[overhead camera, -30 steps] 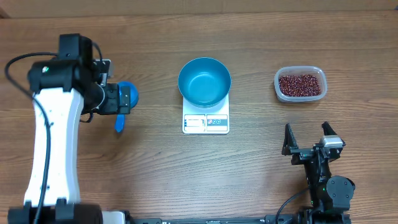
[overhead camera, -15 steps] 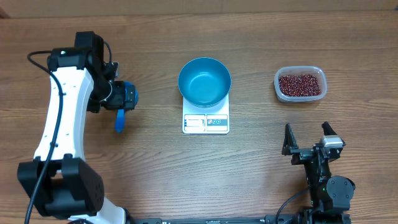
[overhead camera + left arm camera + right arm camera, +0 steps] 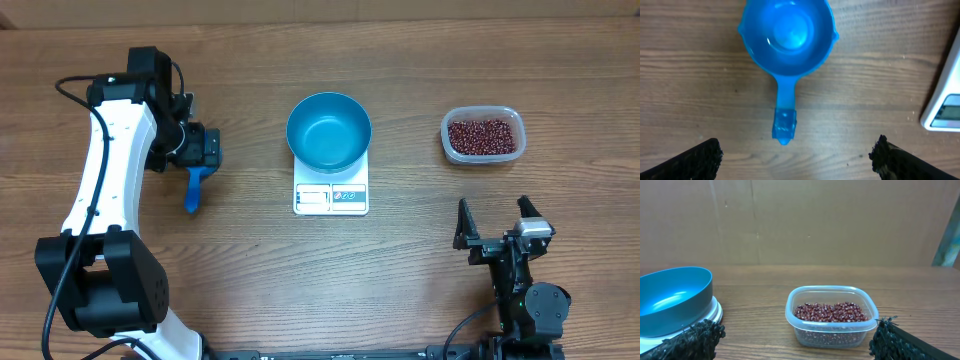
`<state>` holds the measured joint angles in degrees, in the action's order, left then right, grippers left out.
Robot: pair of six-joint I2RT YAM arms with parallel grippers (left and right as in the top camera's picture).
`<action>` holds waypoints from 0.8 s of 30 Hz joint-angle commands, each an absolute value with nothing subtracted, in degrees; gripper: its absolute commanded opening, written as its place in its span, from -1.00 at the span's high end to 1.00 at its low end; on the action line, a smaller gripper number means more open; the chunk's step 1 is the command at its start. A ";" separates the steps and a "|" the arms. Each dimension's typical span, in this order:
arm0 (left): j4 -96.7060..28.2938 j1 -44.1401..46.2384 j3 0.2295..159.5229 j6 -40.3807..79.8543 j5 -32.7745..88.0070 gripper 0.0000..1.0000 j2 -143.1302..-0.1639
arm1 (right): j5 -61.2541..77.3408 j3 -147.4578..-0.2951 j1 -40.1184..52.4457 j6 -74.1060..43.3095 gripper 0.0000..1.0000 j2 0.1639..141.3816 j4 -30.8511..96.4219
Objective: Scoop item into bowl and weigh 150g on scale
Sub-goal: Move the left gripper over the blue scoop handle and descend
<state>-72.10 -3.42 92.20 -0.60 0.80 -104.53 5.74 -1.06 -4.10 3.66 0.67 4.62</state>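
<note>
Wooden table (image 3: 250, 290) carries the scale (image 3: 331, 198), display toward the robot; left end effector (image 3: 208, 150) and right end effector (image 3: 493, 222) gape empty.

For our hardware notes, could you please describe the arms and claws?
The left arm has a long white link, black joints and looping black cables. The right arm is black with a pale block. The left claw and right claw have black, rough-textured fingers.

Left arm (image 3: 100, 190): stretched away from its base along the left side, wrist bent in toward the centre.
Left gripper (image 3: 203, 150): pointing straight down, jaws spread wide, nothing held.
Right arm (image 3: 528, 305): folded low over its base, near right.
Right gripper (image 3: 492, 212): level, facing forward, jaws spread wide, empty.
</note>
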 commanded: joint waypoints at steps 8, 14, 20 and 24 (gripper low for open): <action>-66.61 -3.75 88.49 -1.72 -1.06 -0.99 -105.25 | 5.67 -0.47 -4.25 3.92 -1.00 0.16 4.40; -64.31 -3.75 85.27 -1.72 -1.06 -0.99 -105.27 | 5.67 -0.47 -4.25 3.92 -1.00 0.16 4.40; -63.59 -3.75 84.07 -1.72 -2.13 -0.99 -105.27 | 5.67 -0.47 -4.25 3.95 -1.00 0.16 4.40; -61.91 -3.77 82.78 -1.72 -2.13 -0.99 -105.27 | 5.67 -0.47 -4.25 3.92 -1.00 0.16 4.40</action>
<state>-62.92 -3.42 84.16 -0.60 -1.26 -104.73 5.74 -1.06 -4.10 3.68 0.67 4.60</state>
